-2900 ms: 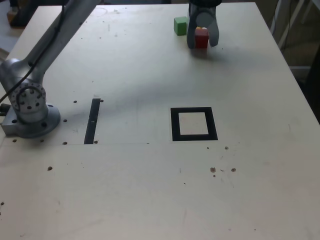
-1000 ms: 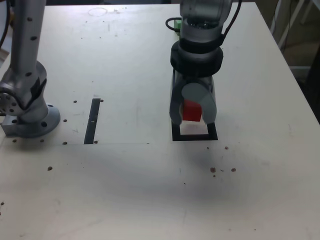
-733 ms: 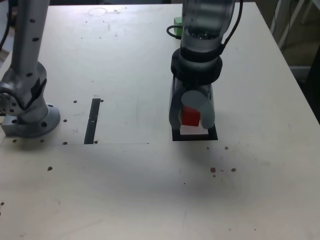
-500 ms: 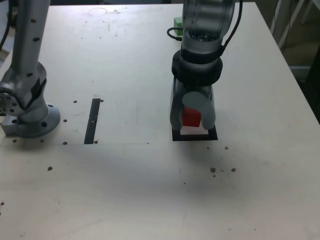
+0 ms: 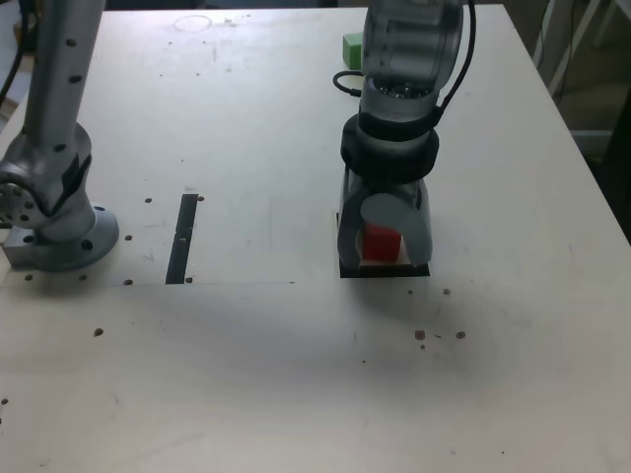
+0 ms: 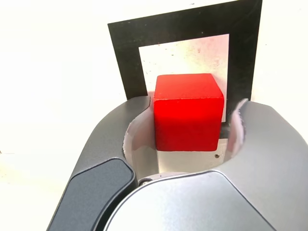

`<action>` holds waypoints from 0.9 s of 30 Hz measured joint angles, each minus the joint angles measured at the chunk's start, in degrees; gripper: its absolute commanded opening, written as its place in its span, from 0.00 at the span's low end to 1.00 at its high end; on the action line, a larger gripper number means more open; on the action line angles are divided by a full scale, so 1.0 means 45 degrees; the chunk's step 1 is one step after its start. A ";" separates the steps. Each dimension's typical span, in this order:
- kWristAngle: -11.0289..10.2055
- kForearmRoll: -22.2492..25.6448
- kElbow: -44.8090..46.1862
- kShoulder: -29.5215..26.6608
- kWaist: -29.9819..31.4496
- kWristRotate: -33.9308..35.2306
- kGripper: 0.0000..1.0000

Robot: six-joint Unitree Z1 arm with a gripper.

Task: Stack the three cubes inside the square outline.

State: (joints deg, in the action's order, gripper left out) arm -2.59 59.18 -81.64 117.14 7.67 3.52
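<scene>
The red cube [image 5: 380,244] rests on the pale centre of the square outline [image 5: 385,272], low between my gripper's [image 5: 383,258] fingers. In the wrist view the red cube [image 6: 188,113] sits inside the square outline [image 6: 183,26], and my gripper [image 6: 190,107] stands around it with a thin gap showing at one finger [image 6: 238,127], so the jaws are slightly open and loose on the cube. A green cube [image 5: 352,47] lies at the table's far edge, behind the arm.
A thin black strip [image 5: 181,238] lies on the exterior view's left of the outline. The arm's base [image 5: 54,222] is bolted at the table's left edge. A black cable [image 5: 345,84] loops beside the wrist. Small dark specks [image 5: 439,335] dot the table.
The gripper came down a little with the red cube until it rested within the outline. Its jaws have since parted slightly from the cube.
</scene>
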 measured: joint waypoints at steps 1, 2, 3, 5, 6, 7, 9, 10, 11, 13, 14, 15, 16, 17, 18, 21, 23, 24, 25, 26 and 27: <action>-0.0035 -0.0001 0.0011 -0.0001 -0.0001 -0.0006 0.82; -0.0070 -0.0001 0.0032 -0.0009 -0.0006 -0.0017 0.88; -0.0087 -0.0001 0.0052 -0.0013 -0.0014 -0.0023 0.91; -0.0121 0.0005 0.0111 -0.0096 -0.0047 -0.0029 0.97; -0.0142 0.0027 0.0163 -0.0196 -0.0071 -0.0031 0.98; -0.0155 0.0077 0.0215 -0.0340 -0.0111 -0.0036 0.99; -0.0197 0.0301 0.0278 -0.0684 -0.0239 -0.0043 1.00; -0.0242 0.0434 0.0298 -0.0815 -0.0314 -0.0043 1.00; -0.0299 0.0539 0.0319 -0.0930 -0.0398 -0.0043 1.00; -0.0469 0.0780 0.0334 -0.1120 -0.0617 -0.0064 1.00; -0.0574 0.0930 0.0322 -0.1208 -0.0744 -0.0111 1.00; -0.0676 0.1081 0.0280 -0.1293 -0.0903 -0.0193 1.00; -0.0762 0.1207 0.0199 -0.1368 -0.1094 -0.0304 1.00; -0.0852 0.1315 0.0075 -0.1440 -0.1370 -0.0504 1.00; -0.0909 0.1372 -0.0024 -0.1468 -0.1623 -0.0704 1.00; -0.1144 0.1551 -0.0346 -0.1480 -0.2547 -0.1537 1.00; -0.1322 0.1558 -0.0655 -0.1482 -0.3287 -0.2109 1.00; -0.1392 0.1558 -0.0823 -0.1481 -0.3631 -0.2430 1.00; -0.1460 0.1560 -0.1020 -0.1479 -0.4026 -0.2741 1.00; -0.1499 0.1568 -0.1199 -0.1473 -0.4362 -0.3005 1.00; -0.1511 0.1585 -0.1401 -0.1441 -0.4742 -0.3348 1.00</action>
State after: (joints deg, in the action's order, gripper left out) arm -9.38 66.31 -87.95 110.65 -13.67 -11.54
